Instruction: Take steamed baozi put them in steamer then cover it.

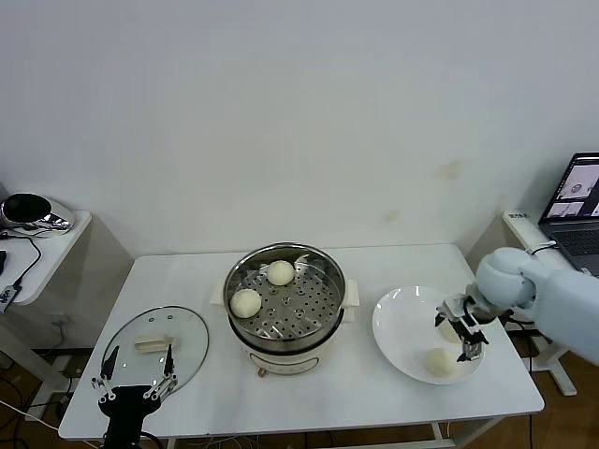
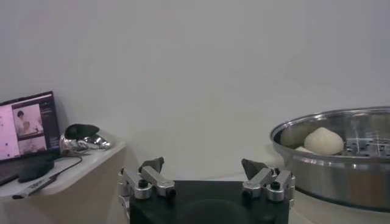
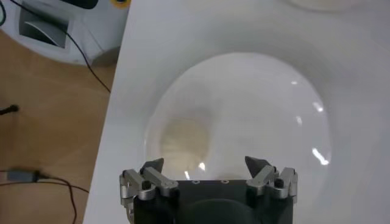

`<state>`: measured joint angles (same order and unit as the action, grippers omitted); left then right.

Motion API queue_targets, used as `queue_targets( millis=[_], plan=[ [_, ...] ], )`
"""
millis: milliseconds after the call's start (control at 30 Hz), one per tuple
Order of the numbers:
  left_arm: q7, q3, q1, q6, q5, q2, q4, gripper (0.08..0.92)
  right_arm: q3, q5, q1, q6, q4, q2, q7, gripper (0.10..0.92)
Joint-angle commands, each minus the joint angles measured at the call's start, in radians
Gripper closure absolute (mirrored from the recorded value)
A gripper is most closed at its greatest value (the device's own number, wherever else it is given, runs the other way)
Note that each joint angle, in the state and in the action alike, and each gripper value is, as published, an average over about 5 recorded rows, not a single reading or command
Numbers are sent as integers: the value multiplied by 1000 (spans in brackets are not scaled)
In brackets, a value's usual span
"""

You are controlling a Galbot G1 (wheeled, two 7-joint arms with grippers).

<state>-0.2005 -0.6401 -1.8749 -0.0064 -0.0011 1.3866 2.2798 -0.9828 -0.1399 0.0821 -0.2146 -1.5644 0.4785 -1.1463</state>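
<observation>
The steel steamer (image 1: 285,301) stands mid-table on its cream base and holds two baozi (image 1: 280,272) (image 1: 246,302) on the perforated tray. Two more baozi lie on the white plate (image 1: 401,323) at the right: one (image 1: 439,362) is free, the other (image 1: 450,329) is right by my right gripper (image 1: 464,335). That gripper hovers open over the plate. In the right wrist view it (image 3: 204,164) is open and empty, with one baozi (image 3: 183,140) on the plate (image 3: 256,103) ahead. The glass cover (image 1: 154,341) lies at the front left. My left gripper (image 1: 137,383) is open at its near edge.
The left wrist view shows my open left gripper (image 2: 204,164), the steamer's wall (image 2: 341,167) and a baozi (image 2: 324,140) inside. A side table (image 1: 51,245) with a shiny object stands at the left. A laptop (image 1: 576,201) stands at the right. The table's front edge is close.
</observation>
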Motion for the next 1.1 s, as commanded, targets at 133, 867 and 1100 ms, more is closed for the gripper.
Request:
queue_targets(
  millis=[133, 867, 1100],
  plan=[
    [0, -1, 0, -1, 0, 0, -4, 177, 105, -43, -173, 5, 69, 33, 22, 203],
    [0, 6, 7, 1, 1, 2, -4, 177, 136, -49, -164, -17, 95, 71, 14, 429],
    [0, 3, 10, 2, -1, -3, 0, 177, 91, 65, 77, -18, 68, 49, -15, 439]
  ],
)
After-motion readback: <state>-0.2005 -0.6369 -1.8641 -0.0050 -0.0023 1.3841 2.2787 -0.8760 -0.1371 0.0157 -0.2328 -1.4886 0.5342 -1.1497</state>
